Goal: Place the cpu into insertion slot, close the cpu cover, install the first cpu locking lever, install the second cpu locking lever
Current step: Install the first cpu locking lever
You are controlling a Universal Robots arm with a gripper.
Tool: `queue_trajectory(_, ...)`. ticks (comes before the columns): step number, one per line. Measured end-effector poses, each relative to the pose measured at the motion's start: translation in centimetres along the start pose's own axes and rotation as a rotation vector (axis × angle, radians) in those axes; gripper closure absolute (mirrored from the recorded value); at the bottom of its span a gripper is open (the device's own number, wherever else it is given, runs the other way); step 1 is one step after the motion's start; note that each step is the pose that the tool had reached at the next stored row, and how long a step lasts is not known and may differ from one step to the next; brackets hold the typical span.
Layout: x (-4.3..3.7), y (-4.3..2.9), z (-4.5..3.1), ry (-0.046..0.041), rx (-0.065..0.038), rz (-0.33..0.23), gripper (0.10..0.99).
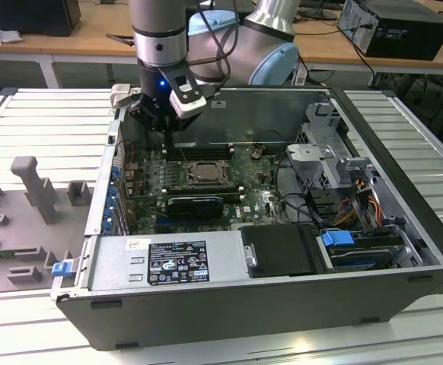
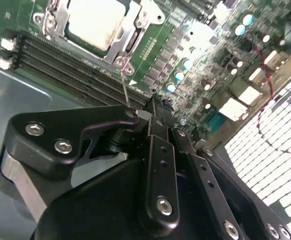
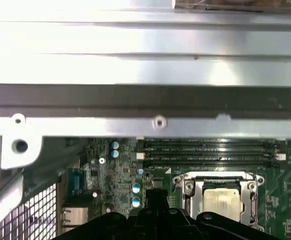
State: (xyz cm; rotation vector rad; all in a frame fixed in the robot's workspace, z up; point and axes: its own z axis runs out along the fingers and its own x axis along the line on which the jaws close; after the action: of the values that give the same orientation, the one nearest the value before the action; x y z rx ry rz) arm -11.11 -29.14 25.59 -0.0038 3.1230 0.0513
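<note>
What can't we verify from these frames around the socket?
- insertion slot: exterior view, too small to judge seating or latching.
- cpu: second wrist view, cut off by the picture edge.
- cpu cover: first wrist view, one side hidden behind the gripper.
- thin lever: second wrist view, its end runs behind the gripper; contact unclear.

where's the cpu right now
In both wrist views the cpu sits in the insertion slot, framed by the cpu cover, right beside the long black memory slots.
</note>
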Motion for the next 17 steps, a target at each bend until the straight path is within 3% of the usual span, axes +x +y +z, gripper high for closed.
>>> queue_trajectory(4, -0.69, 0.34, 0.02, 0.0003, 0.0, -0.005, 0.98)
queue_trajectory(8, -1.98, 0.39, 0.05, 0.0014, 0.0, -0.007, 0.98)
queue_trajectory(11, -3.55, 0.41, 0.09, 0.0042, 0.0, -0.008, 0.98)
queue_trajectory(13, -5.43, 0.41, 0.14, 0.0078, 0.0, -0.009, 0.98)
queue_trajectory(16, -6.8, 0.4, 0.17, 0.01, -0.001, -0.009, 0.98)
queue_trajectory(17, -6.88, 0.4, 0.18, 0.01, -0.024, -0.009, 0.98)
